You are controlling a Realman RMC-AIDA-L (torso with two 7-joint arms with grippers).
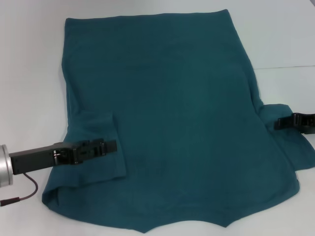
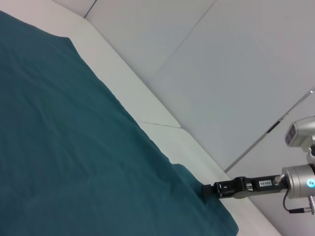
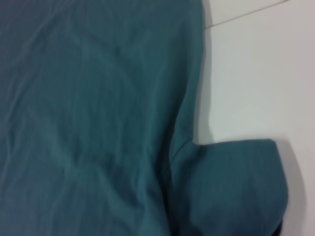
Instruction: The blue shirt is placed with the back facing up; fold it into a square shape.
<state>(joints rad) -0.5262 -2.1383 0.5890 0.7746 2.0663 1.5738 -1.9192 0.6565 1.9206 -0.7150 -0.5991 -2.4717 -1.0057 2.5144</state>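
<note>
A: The blue shirt (image 1: pixel 172 113) lies spread flat on the white worktop (image 1: pixel 29 73), plain side up, its neckline just above the head view's lower edge.

B: And your grippers there?

A: My left gripper (image 1: pixel 112 146) is over the left sleeve, which is folded in onto the body; the fingers look narrow against the cloth, but I cannot tell whether they pinch it. My right gripper (image 1: pixel 278 123) is at the right sleeve, part of it past the frame's edge; I cannot tell its state either.

B: Left wrist view?

A: Shirt (image 2: pixel 74 147) fills a bit less than half of it. My own fingers don't show; the right gripper (image 2: pixel 206 189) touches the far cloth edge.

B: Right wrist view?

A: Only the shirt (image 3: pixel 88 123) with its right sleeve sticking out onto the worktop (image 3: pixel 256 69). No fingers visible.
</note>
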